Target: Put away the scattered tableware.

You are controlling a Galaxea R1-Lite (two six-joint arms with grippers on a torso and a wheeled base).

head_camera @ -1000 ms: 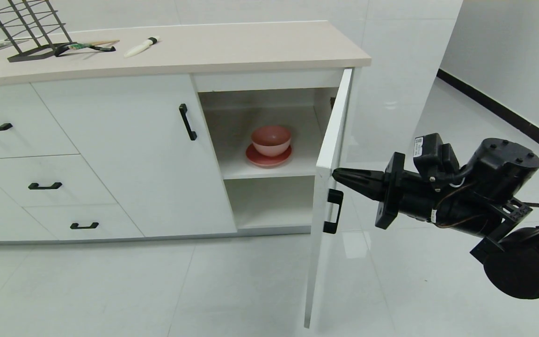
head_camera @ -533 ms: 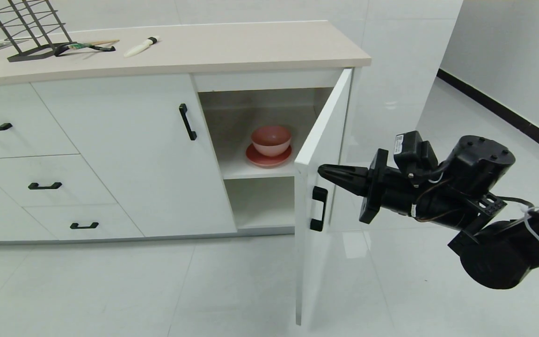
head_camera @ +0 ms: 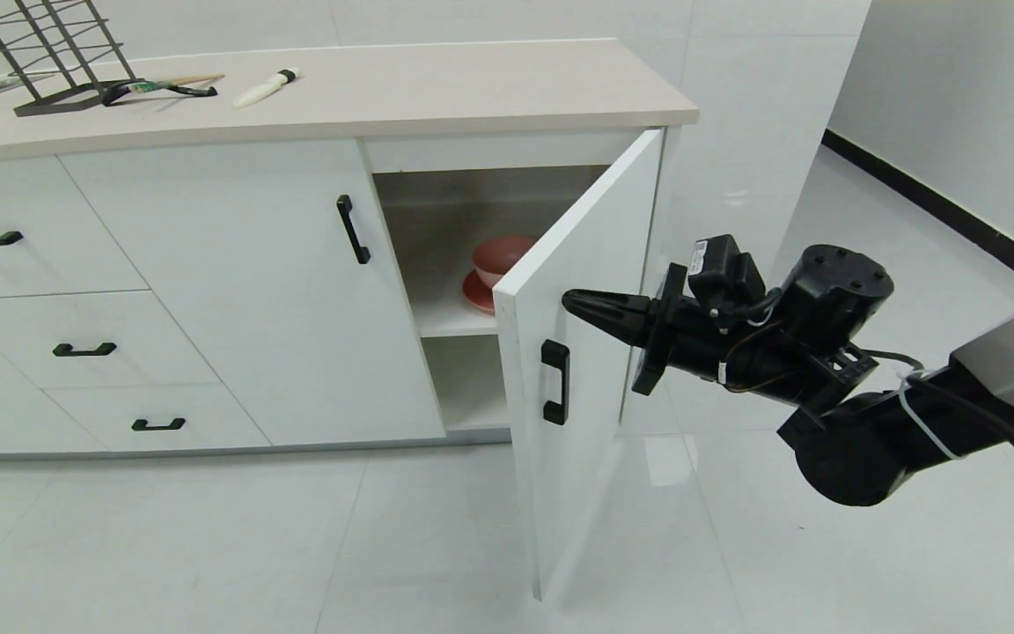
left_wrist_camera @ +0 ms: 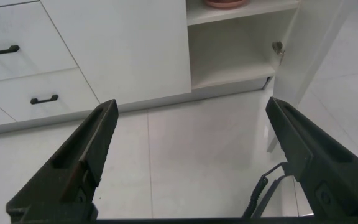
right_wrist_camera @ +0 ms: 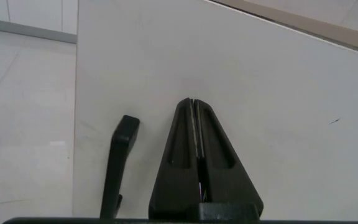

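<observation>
A pink bowl [head_camera: 500, 249] sits on a red plate [head_camera: 475, 295] on the cabinet's upper shelf, partly hidden by the white cabinet door [head_camera: 582, 291], which stands half swung. My right gripper [head_camera: 570, 302] is shut, its tip pressed against the door's outer face just beside the black handle [head_camera: 554, 381]. In the right wrist view the closed fingers [right_wrist_camera: 194, 134] meet the door panel [right_wrist_camera: 278, 112] next to the handle [right_wrist_camera: 118, 165]. My left gripper [left_wrist_camera: 188, 130] hangs open above the floor, facing the cabinet, with the plate's edge [left_wrist_camera: 224, 4] on the shelf.
On the countertop [head_camera: 437, 84] lie a wire rack [head_camera: 49, 48], a dark-handled utensil [head_camera: 164, 86] and a white brush [head_camera: 266, 88]. Drawers with black pulls [head_camera: 84, 350] fill the cabinet's left side. White tiled floor [head_camera: 296, 537] lies open in front.
My right gripper has moved left, pushing the cabinet door from wide open toward closing; the door now covers part of the bowl and plate.
</observation>
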